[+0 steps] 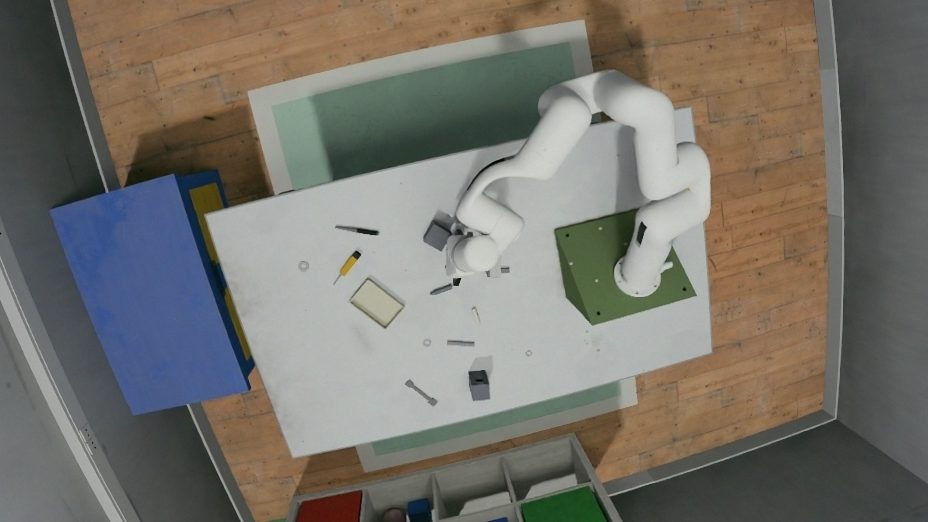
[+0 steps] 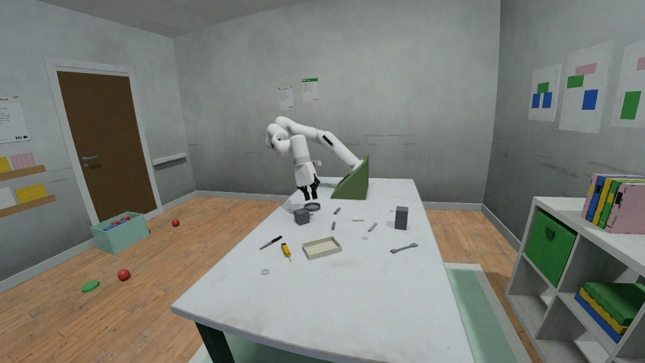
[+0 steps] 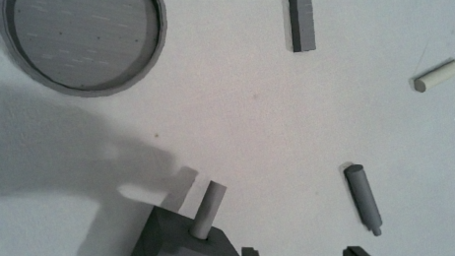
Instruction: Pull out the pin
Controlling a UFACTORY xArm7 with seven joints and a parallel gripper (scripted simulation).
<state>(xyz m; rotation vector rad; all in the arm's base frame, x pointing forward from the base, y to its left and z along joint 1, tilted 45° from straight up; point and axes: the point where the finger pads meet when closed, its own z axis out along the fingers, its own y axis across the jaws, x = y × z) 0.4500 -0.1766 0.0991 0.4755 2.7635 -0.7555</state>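
A dark grey block (image 2: 301, 215) stands on the white table, also seen from above (image 1: 436, 235). A pale grey pin (image 3: 208, 209) sticks upright out of the hole in the top of this block (image 3: 182, 238) at the bottom edge of the wrist view. My gripper (image 2: 309, 195) hangs above the table, a little behind and above the block, pointing down. Its fingers stand partly apart with nothing between them. Only the two dark fingertips show at the bottom edge of the wrist view, to the right of the pin.
A round grey dish (image 3: 84, 44) lies by the block. A loose grey pin (image 3: 363, 198), a grey bar (image 3: 301, 25) and a cream peg (image 3: 433, 76) lie nearby. A second grey block (image 2: 400, 217), a cream tray (image 2: 321, 247) and the green arm base (image 1: 616, 266) stand farther off.
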